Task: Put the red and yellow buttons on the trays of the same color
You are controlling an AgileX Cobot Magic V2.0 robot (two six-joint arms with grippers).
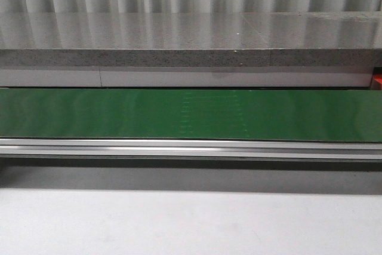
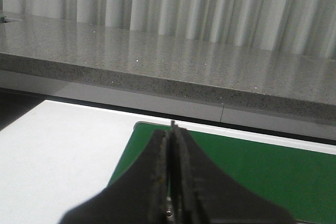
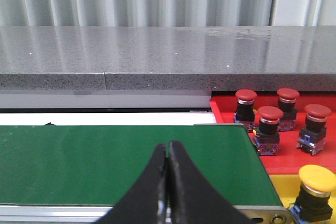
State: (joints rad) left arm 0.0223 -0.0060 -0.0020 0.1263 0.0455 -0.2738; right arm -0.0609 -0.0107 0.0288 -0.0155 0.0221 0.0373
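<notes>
On red tray (image 3: 294,162): four red buttons (image 3: 268,129); on yellow tray: one yellow button (image 3: 315,190).

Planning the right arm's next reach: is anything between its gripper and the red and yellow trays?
Nothing visible. The shut right gripper hovers over bare green belt; the red tray with four red buttons and yellow tray with one yellow button lie just past the belt's end.
</notes>
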